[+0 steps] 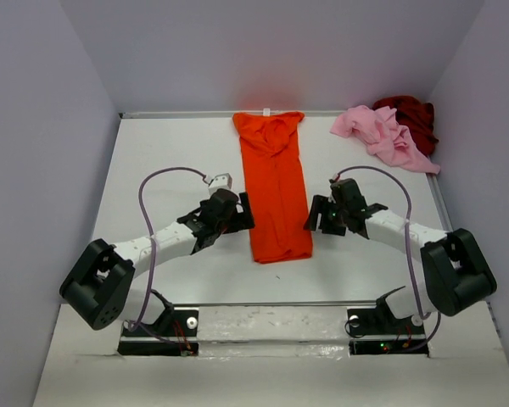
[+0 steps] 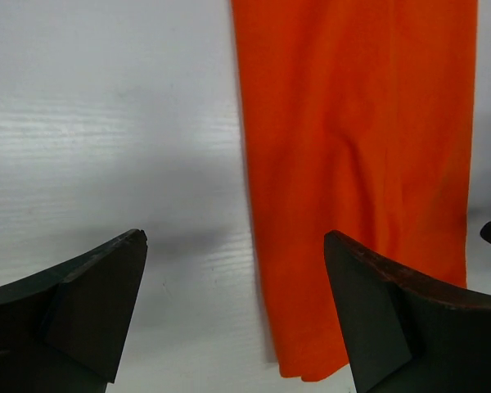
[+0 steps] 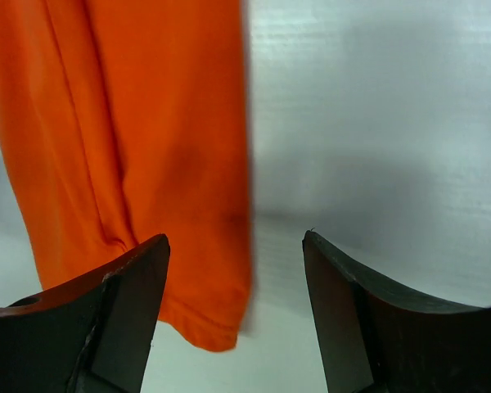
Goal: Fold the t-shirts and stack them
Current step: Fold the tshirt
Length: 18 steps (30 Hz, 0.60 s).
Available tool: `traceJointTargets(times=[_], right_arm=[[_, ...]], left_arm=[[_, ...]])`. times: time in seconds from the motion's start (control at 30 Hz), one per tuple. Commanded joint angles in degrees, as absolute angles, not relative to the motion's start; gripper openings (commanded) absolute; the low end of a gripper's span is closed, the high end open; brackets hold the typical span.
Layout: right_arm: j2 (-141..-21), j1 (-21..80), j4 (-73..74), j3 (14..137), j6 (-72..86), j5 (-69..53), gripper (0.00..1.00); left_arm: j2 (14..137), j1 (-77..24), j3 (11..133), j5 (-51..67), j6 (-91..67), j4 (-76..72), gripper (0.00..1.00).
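Observation:
The bright orange t-shirt (image 1: 276, 182) lies flat in the middle of the table, folded into a long narrow strip running from the back wall toward me. It also shows in the left wrist view (image 2: 356, 164) and the right wrist view (image 3: 139, 139). My left gripper (image 1: 244, 212) is open at the strip's left edge near its near end; in the left wrist view (image 2: 233, 303) its jaws straddle that edge. My right gripper (image 1: 316, 214) is open at the strip's right edge; in the right wrist view (image 3: 236, 303) its jaws straddle that edge. Both are empty. The light pink t-shirt (image 1: 382, 136) lies crumpled at the back right, against the dark red t-shirt (image 1: 414, 119).
White walls close the table (image 1: 161, 161) at the back and on both sides. The pink and dark red heap fills the back right corner. The arm bases (image 1: 157, 326) sit at the near edge with cables looping above each arm.

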<state>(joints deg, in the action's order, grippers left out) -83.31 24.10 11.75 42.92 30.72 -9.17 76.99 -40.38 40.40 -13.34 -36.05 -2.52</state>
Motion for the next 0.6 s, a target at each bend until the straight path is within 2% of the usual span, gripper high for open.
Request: traceJointTargets(times=[0.0,0.33,0.57], right_arm=[[-74.45,25.05,7.47,38.59,34.19,-4.75,0.72],[-68.03,25.57,10.99,32.88,36.12,-5.18,0.72],[-64.78,26.10,12.92,28.14,38.93,-6.41,0.71]], left_arm=[[74.45,-40.08,35.00,-5.63,-41.83,-10.02,0.99],[73.12,-40.08,25.15,1.56,-47.54,-18.36,0.99],[74.53,-40.08,22.85,6.41,-49.66,-22.67,0.99]])
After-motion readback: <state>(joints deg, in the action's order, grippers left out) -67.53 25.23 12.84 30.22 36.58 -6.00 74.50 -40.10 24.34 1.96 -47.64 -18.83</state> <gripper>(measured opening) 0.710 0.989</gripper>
